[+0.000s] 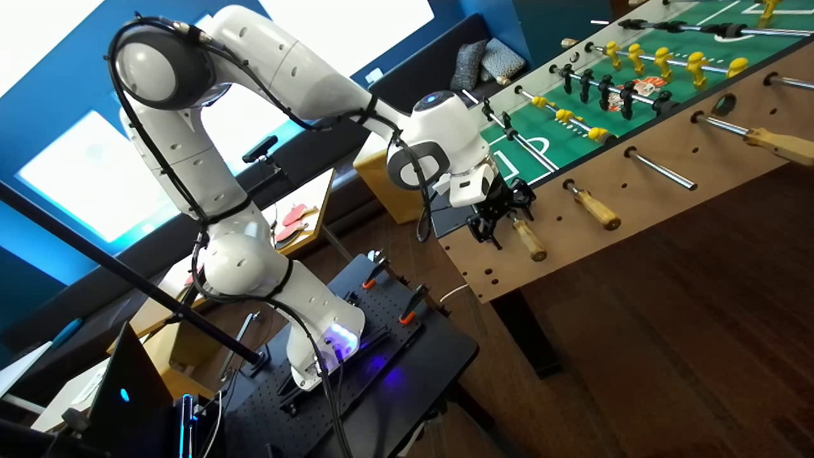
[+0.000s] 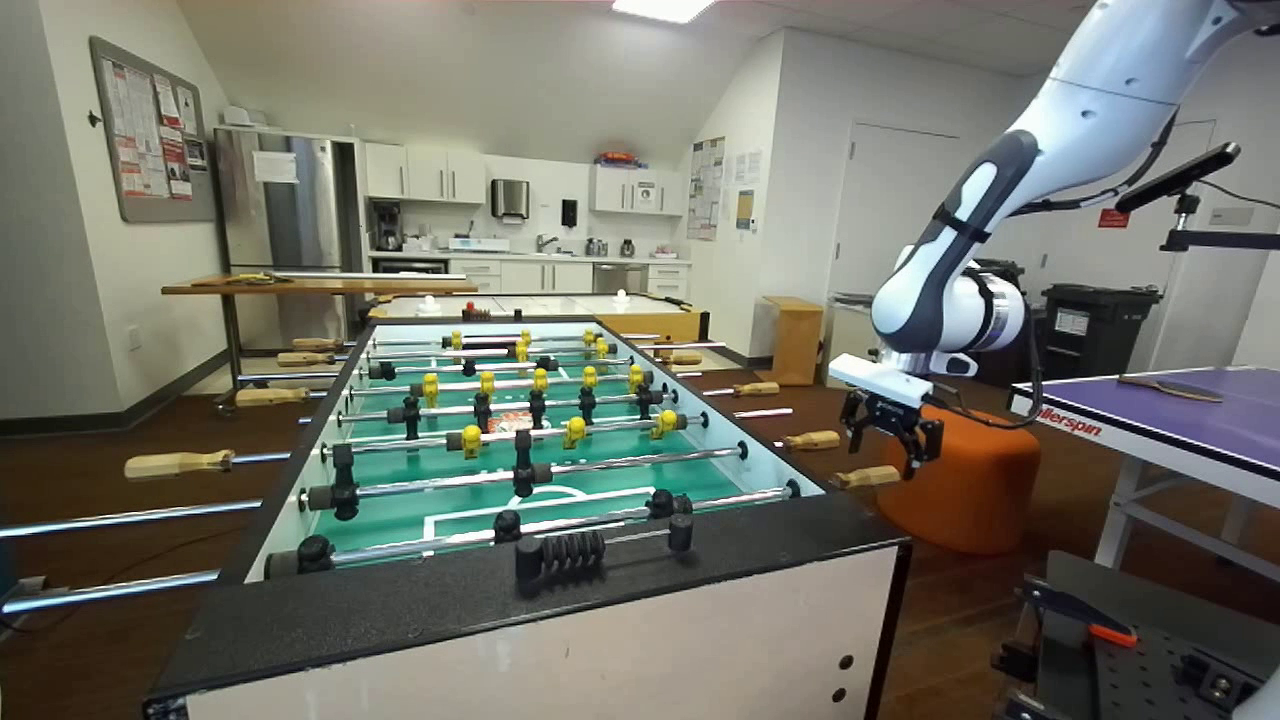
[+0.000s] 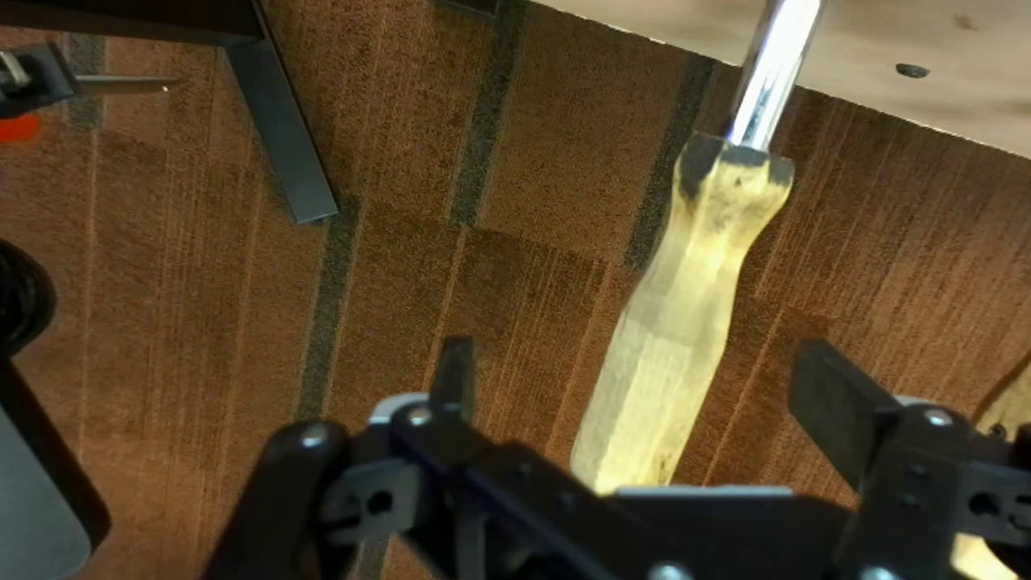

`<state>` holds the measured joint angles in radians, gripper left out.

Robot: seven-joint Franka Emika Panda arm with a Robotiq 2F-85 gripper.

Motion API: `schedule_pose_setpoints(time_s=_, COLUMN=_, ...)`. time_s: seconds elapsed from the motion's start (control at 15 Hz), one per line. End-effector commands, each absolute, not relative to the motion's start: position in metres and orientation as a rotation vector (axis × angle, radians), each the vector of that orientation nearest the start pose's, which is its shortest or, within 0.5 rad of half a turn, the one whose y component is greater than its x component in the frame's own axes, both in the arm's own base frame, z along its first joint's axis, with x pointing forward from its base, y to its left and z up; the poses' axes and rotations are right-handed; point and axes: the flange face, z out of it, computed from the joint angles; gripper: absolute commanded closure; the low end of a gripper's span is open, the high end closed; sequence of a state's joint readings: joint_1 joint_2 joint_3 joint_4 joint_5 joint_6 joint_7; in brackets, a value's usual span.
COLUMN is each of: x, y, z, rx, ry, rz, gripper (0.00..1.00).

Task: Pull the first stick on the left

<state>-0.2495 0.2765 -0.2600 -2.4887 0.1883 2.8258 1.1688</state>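
Observation:
The nearest stick's wooden handle (image 1: 530, 242) sticks out from the side of the foosball table (image 1: 648, 213), close to its corner. In an exterior view the handle (image 2: 868, 477) is at the table's near right. In the wrist view the handle (image 3: 676, 322) runs slantwise from its metal rod (image 3: 775, 72) down between the fingers. My gripper (image 1: 510, 229) is open over this handle; it also shows in an exterior view (image 2: 880, 460). In the wrist view both fingers of my gripper (image 3: 636, 366) stand apart from the handle, one each side. The handle's end is partly hidden by the gripper body.
A second wooden handle (image 1: 596, 208) sits beside the first, followed by a bare metal rod (image 1: 661, 168). The robot's black table (image 1: 439, 346) stands near the foosball corner. An orange stool (image 2: 965, 490) and a purple ping-pong table (image 2: 1235, 405) are behind the arm.

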Motion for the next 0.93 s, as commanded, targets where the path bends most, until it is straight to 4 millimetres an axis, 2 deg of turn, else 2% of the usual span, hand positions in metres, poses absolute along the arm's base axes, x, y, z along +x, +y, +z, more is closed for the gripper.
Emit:
schedule_pose_setpoints(time_s=0.0, x=0.419, y=-0.247, z=0.174, rx=-1.843, ry=2.527, rz=-0.151, gripper=0.00)
schedule_pose_setpoints(time_s=0.4, x=0.424, y=-0.257, z=0.155, rx=-1.798, ry=2.561, rz=-0.192, gripper=0.00)
schedule_pose_setpoints(time_s=0.47, x=0.425, y=-0.258, z=0.154, rx=-1.796, ry=2.562, rz=-0.194, gripper=0.25)
schedule_pose_setpoints(time_s=0.6, x=0.427, y=-0.260, z=0.153, rx=-1.793, ry=2.563, rz=-0.203, gripper=0.34)
schedule_pose_setpoints(time_s=0.87, x=0.430, y=-0.262, z=0.155, rx=-1.781, ry=2.562, rz=-0.208, gripper=0.66)
